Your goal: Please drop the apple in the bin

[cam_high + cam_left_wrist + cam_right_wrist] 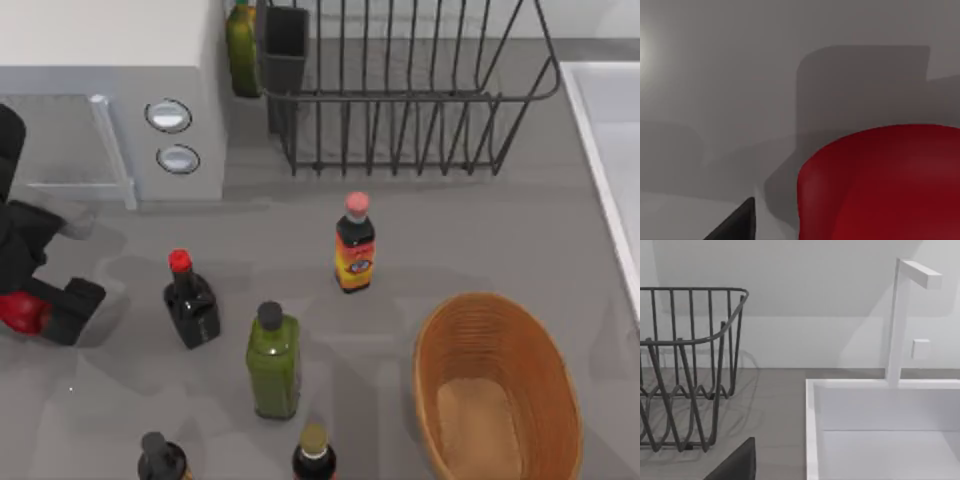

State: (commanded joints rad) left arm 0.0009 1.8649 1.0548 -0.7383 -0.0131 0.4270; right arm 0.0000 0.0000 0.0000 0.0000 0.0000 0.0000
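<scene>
The apple (17,312) is a glossy red fruit lying on the grey table at the far left edge. My left gripper (35,318) is down around it and open, with one black finger (72,308) just right of the fruit. In the left wrist view the apple (880,185) looms large, and a gap of table separates it from the dark fingertip (737,226). The bin (497,385), an oval tan wicker basket, stands empty at the front right. My right arm is parked off to the right; one dark fingertip (737,465) of its open gripper shows near the sink.
Several bottles stand between apple and bin: a dark red-capped one (190,300), a green one (273,360), a sauce bottle (354,245), and two at the front edge. A black wire dish rack (400,90) and a microwave (110,110) line the back. A white sink (885,430) lies right.
</scene>
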